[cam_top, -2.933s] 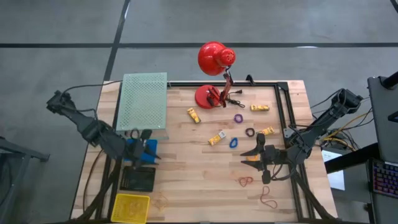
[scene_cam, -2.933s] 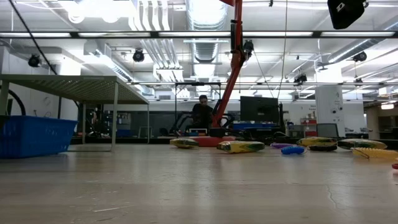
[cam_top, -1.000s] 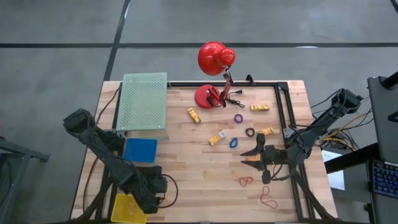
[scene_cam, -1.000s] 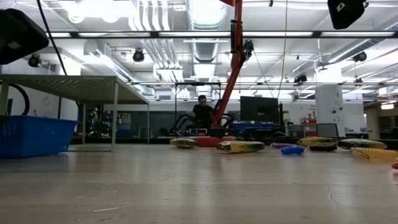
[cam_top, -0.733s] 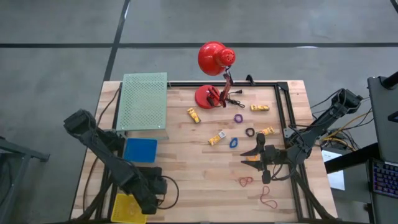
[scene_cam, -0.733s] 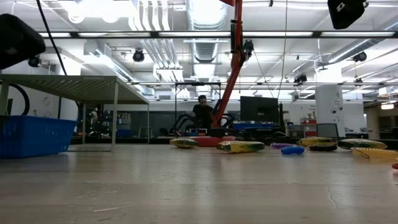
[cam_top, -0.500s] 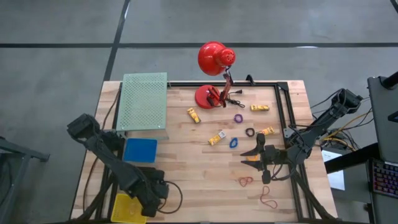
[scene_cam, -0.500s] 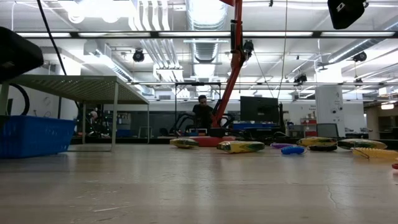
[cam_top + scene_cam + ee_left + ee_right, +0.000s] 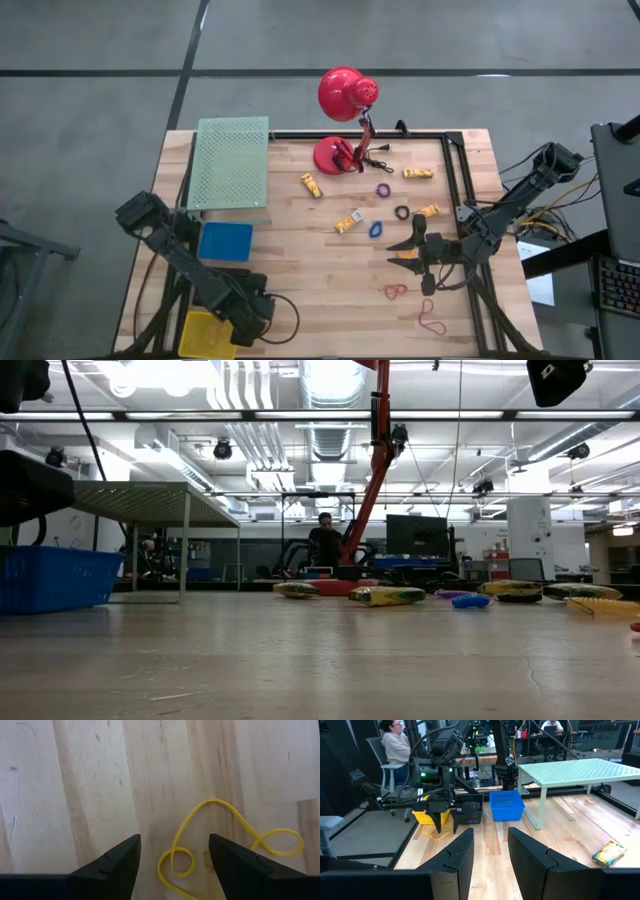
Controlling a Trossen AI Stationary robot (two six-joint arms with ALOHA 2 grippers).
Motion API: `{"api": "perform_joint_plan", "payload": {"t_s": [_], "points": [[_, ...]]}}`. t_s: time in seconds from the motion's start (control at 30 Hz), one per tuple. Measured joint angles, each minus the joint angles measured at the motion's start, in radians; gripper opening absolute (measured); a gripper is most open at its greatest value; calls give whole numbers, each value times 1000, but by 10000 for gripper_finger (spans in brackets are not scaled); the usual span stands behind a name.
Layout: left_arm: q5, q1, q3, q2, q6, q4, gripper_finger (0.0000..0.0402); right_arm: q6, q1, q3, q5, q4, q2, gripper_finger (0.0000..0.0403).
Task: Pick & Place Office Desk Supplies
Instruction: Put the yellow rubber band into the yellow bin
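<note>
A thin yellow rubber band lies flat on the wood near the table's near-left corner. My left gripper points down over it, open, one finger on each side of the band's small looped end; whether the fingers touch it I cannot tell. From the right wrist view the same gripper stands above the band. My right gripper waits open at the table's right, nothing between its fingers. Yellow pieces, a purple ring, a blue ring and red rubber bands lie scattered on the table.
A yellow basket stands at the near-left corner, a blue basket farther back, a black basket between them. A green mesh shelf stands at the far left, a red desk lamp at the far middle. A seated person is beyond the table.
My left arm has come down over the near-left part of the table and shifted a little toward the right and near edges. The right arm has kept still.
</note>
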Motion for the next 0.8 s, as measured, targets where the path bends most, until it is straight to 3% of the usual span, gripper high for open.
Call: {"api": "perform_joint_plan", "payload": {"t_s": [0.8], "points": [[-31, 0, 3, 38, -21, 8, 9, 0, -1, 0, 0, 0, 0, 116]]}}
